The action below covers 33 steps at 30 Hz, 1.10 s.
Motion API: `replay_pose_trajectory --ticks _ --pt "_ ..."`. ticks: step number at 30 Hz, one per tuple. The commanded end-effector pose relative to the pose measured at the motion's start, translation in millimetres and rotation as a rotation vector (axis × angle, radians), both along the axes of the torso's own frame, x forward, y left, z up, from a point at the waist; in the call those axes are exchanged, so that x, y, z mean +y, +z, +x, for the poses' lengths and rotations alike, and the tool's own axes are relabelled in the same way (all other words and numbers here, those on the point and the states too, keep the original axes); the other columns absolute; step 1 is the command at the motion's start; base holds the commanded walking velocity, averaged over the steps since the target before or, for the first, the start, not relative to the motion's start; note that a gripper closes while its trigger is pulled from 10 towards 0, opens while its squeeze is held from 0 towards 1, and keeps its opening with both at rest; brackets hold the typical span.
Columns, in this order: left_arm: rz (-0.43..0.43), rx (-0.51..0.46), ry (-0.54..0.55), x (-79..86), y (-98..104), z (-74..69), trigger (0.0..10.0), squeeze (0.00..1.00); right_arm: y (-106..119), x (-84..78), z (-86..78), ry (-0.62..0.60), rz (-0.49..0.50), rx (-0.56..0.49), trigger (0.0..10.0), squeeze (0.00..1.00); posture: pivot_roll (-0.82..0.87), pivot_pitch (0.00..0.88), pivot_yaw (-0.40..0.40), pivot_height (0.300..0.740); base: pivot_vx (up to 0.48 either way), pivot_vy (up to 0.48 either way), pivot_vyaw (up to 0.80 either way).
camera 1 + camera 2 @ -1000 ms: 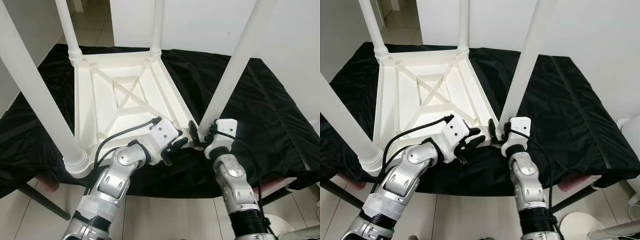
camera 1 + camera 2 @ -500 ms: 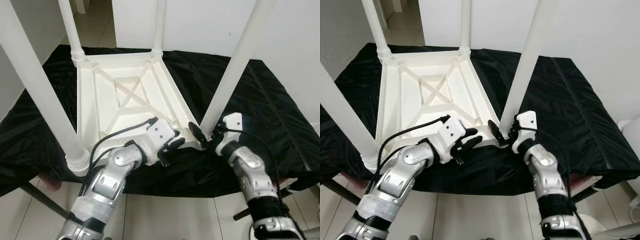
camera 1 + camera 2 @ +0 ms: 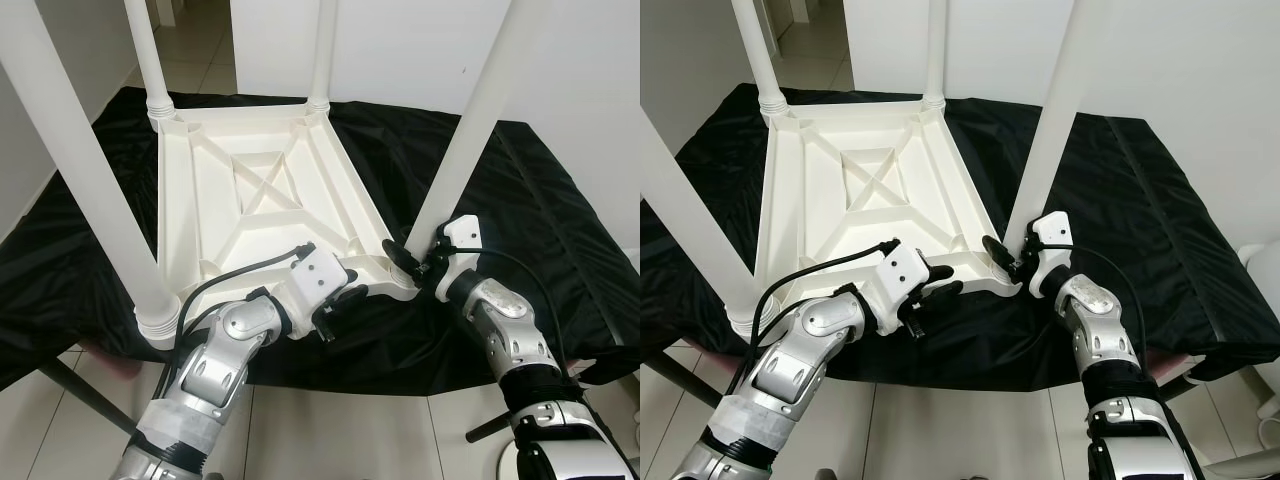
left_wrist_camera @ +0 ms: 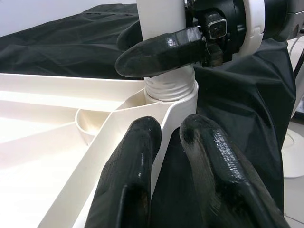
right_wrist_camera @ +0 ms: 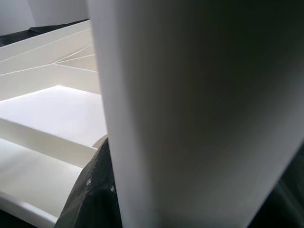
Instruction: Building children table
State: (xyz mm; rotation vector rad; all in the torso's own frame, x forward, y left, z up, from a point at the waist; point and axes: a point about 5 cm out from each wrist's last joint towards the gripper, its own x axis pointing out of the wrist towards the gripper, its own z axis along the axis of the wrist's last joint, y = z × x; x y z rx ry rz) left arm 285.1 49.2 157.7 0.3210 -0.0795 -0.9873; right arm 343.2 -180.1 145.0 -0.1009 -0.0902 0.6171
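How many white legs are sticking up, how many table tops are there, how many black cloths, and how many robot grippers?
White legs: 4, for example the near-right leg
White table top, upside down: 1
Black cloth: 1
Grippers: 2, the left gripper and the right gripper
Total: 8

One upturned white table top [image 3: 250, 200], four white legs [image 3: 470, 130], one black cloth [image 3: 520, 200], two grippers.

Before you: upturned table [image 3: 250, 200] and legs [image 3: 470, 130] of smooth, matt white plastic; at 3 o'clock, creased black cloth [image 3: 540, 220] with faint sheen. Gripper fingers [image 4: 209, 185] glossy black rubber; arms [image 3: 225, 355] brushed silver metal.
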Motion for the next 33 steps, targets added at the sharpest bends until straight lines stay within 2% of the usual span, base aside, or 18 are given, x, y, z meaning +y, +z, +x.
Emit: replay_pose_trajectory --ticks 1,2,3,6,7,9,12,14,19,23,25,26,27,29,31,33 --pt "0.0 0.01 -0.039 -3.3 0.4 -2.7 10.0 0.0 -7.7 -3.1 -1.3 0.016 -0.009 0.036 0.0 0.0 0.06 0.035 -0.075 0.74 0.0 0.0 0.0" --pt "0.0 0.01 -0.039 -3.3 0.4 -2.7 10.0 0.0 -7.7 -3.1 -1.3 0.016 -0.009 0.036 0.0 0.0 0.06 0.035 -0.075 0.74 0.0 0.0 0.0" --pt "0.001 0.008 -0.041 -3.9 0.8 -2.2 10.0 0.0 -8.8 -3.4 -1.1 0.013 -0.005 0.045 4.0 0.0 0.05 0.031 -0.069 0.74 0.0 0.0 0.0" --pt "0.002 0.006 -0.042 -4.2 1.1 -1.8 10.0 0.0 -9.3 -3.4 -0.8 0.011 -0.002 0.05 4.0 0.0 0.05 0.029 -0.066 0.74 0.0 0.0 0.0" --pt "0.006 0.003 -0.045 -4.3 1.1 -1.4 10.0 0.0 -9.2 -2.9 -0.8 -0.005 0.021 0.053 10.0 0.0 0.05 0.027 -0.064 0.74 0.0 0.0 0.0" --pt "0.008 0.0 -0.048 -4.1 1.1 -1.3 10.0 0.0 -9.9 -0.9 -1.2 -0.024 0.024 0.055 10.0 0.0 0.05 0.025 -0.064 0.74 0.0 0.0 0.0" --pt "0.01 -0.001 -0.051 -4.8 1.1 -0.1 10.0 0.0 -12.5 4.9 -0.8 -0.116 0.029 0.061 10.0 0.0 0.04 0.018 -0.061 0.74 0.0 0.0 0.0" --pt "0.01 -0.001 -0.051 -4.8 1.1 -0.1 10.0 0.0 -12.5 4.9 -0.8 -0.116 0.029 0.061 10.0 0.0 0.04 0.018 -0.061 0.74 0.0 0.0 0.0" --pt "0.008 -0.001 -0.065 -8.8 0.9 -0.7 10.0 0.0 -10.5 12.5 -2.2 -0.263 0.092 0.046 10.0 0.0 0.03 0.013 -0.055 0.74 0.0 0.0 0.0" --pt "0.009 0.0 -0.07 -8.9 0.5 -1.6 10.0 0.0 -10.1 15.2 -4.2 -0.344 0.12 0.041 10.0 0.0 0.03 0.011 -0.053 0.74 0.0 0.0 0.0" --pt "0.009 0.0 -0.07 -8.9 0.5 -1.6 10.0 0.0 -10.1 15.2 -4.2 -0.344 0.12 0.041 10.0 0.0 0.03 0.011 -0.053 0.74 0.0 0.0 0.0" --pt "0.01 0.001 -0.072 -8.6 0.0 -2.2 10.0 0.0 -10.4 15.9 -5.5 -0.391 0.134 0.043 10.0 0.0 0.02 0.011 -0.051 0.74 0.0 0.0 0.0" --pt "0.011 0.002 -0.073 -8.3 -0.6 -2.6 10.0 0.0 -10.9 17.7 -7.4 -0.451 0.115 0.037 10.0 0.0 0.02 0.01 -0.051 0.74 0.0 0.0 0.0" --pt "0.011 0.002 -0.073 -8.3 -0.6 -2.6 10.0 0.0 -10.9 17.7 -7.4 -0.451 0.115 0.037 10.0 0.0 0.02 0.01 -0.051 0.74 0.0 0.0 0.0" --pt "0.013 0.007 -0.075 -8.0 -1.6 -3.3 10.0 0.0 -15.7 25.2 -13.5 -0.584 0.102 0.046 10.0 0.0 0.03 0.01 -0.052 0.74 0.0 0.0 0.0" --pt "0.013 0.007 -0.075 -8.0 -1.6 -3.3 10.0 0.0 -15.7 25.2 -13.5 -0.584 0.102 0.046 10.0 0.0 0.03 0.01 -0.052 0.74 0.0 0.0 0.0"
